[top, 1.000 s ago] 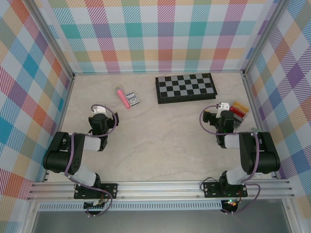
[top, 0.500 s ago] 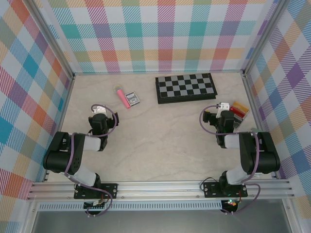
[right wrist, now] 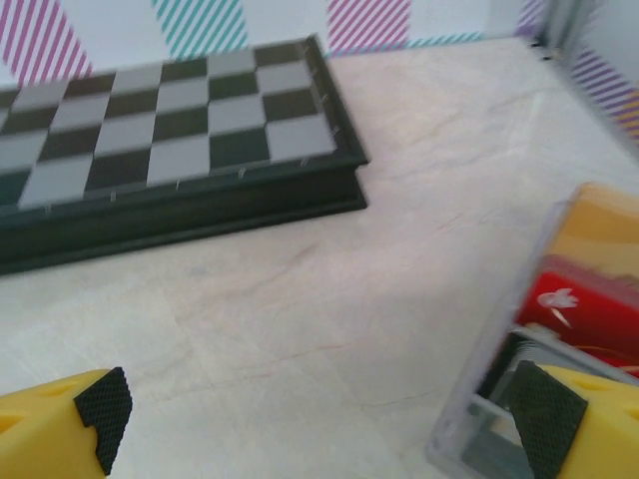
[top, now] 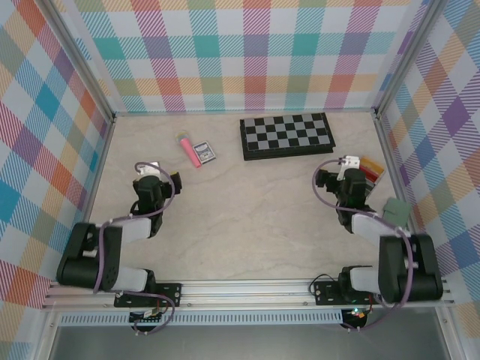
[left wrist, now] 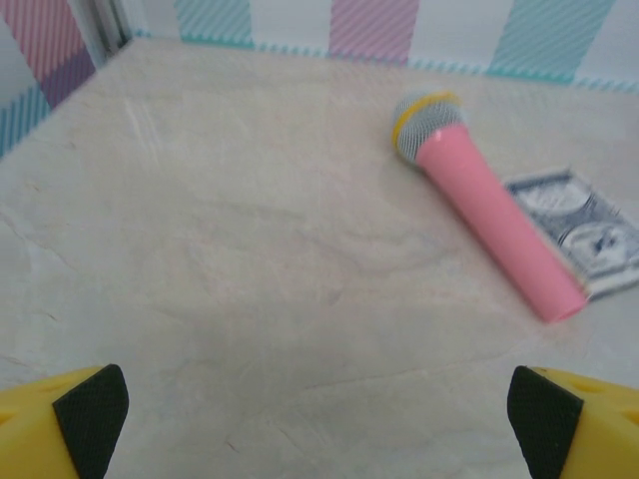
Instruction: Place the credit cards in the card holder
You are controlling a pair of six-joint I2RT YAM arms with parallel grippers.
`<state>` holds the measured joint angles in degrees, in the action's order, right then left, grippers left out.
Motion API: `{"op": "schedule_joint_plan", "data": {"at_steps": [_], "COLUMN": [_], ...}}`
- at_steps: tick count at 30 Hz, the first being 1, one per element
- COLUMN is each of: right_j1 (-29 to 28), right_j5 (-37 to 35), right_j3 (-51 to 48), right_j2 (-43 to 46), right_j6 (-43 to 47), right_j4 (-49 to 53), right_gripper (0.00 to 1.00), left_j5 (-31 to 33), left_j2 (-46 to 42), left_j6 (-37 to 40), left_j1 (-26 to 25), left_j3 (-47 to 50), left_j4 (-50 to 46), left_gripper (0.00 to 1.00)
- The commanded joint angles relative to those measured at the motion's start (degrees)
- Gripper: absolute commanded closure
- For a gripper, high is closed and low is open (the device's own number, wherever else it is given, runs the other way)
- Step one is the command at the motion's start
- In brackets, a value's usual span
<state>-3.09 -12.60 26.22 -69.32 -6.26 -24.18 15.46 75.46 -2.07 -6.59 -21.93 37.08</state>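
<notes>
**Plaid walls, pale tabletop: both arms empty, cards waiting on the right**

Marble-look tabletop [top: 247, 217], and nothing is in hand yet. The right fingers [top: 346, 169] are spread wide and empty, just beside the clear rack [right wrist: 496, 349]. The cards [right wrist: 589, 299] stand on edge in it, red and yellow-orange showing. The sage holder [top: 395, 211] lies near the right wall, closer to the bases than the rack; whether it lies open, I cannot tell. The left fingers [top: 152, 174] are also wide and empty, facing the pink microphone [left wrist: 479, 215] and dark packet [left wrist: 584, 225]. First pick, I'd say: turn right toward the rack, single out one card's top edge, pinch across its flat faces and lift straight up. A skewed pull could drag the rack along.
</notes>
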Motion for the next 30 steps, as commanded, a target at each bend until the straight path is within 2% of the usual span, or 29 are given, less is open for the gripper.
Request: {"op": "schedule_joint_plan", "data": {"at_steps": [1, 3, 5, 7, 9, 10, 12, 15, 18, 20, 27, 30], "right_j1": [1.58, 6.35, 12.86, 18.56, 24.79, 28.48, 34.22, 39.56, 42.91, 46.16, 48.18, 48.17], "right_j5": [-4.78, -2.9, 1.62, 6.73, 13.33, 16.06, 19.03, 20.69, 23.56, 24.15, 25.82, 28.15], "right_j3": [5.21, 7.61, 9.7, 10.3, 10.97, 12.08, 14.23, 16.35, 16.35, 16.03, 17.81, 17.3], "right_j2": [8.15, 11.37, 12.98, 14.91, 14.97, 13.83, 10.67, 5.69, 2.42, 0.79, -6.87, -10.21], "right_j6": [-11.35, -18.99, -22.58, -23.51, -25.37, -26.41, -27.54, -27.36, -27.58, -27.66, -28.23, -28.15], "right_j4": [22.7, 32.74, 40.08, 42.93, 44.2, 45.92, 49.32, 51.48, 49.34, 47.1, 42.96, 40.21], "right_gripper": [0.0, 0.0, 0.0, 0.0, 0.0, 0.06, 0.2, 0.21, 0.27, 0.28, 0.27, 0.32], "left_j5": [-1.48, -0.43, -2.67, -6.49, -6.56, -7.53, -15.08, -25.61, -30.96, -32.51, -33.51, -32.82], "left_j2": [-10.67, -16.39, -19.26, -20.61, -20.96, -20.71, -20.23, -19.01, -17.27, -16.39, -12.93, -12.03], "left_j6": [-4.15, -10.86, -13.54, -17.26, -23.21, -24.84, -23.78, -27.35, -30.0, -29.69, -28.7, -29.16], "left_j1": [0.74, 0.79, 0.8, 0.81, 0.84, 0.86, 0.77, 0.68, -0.1, -1.48, -6.96, -8.54], "left_j3": [-1.08, -4.49, -9.96, -15.86, -19.73, -21.29, -22.52, -22.34, -22.46, -23.0, -24.45, -23.93], "left_j4": [-8.97, -19.69, -31.3, -41.09, -49.53, -52.34, -52.49, -49.93, -48.38, -48.28, -50.39, -49.71], "left_gripper": [0.0, 0.0, 0.0, 0.0, 0.0, 0.0, 0.0, 0.0, 0.0, 0.0, 0.0, 0.0]}}
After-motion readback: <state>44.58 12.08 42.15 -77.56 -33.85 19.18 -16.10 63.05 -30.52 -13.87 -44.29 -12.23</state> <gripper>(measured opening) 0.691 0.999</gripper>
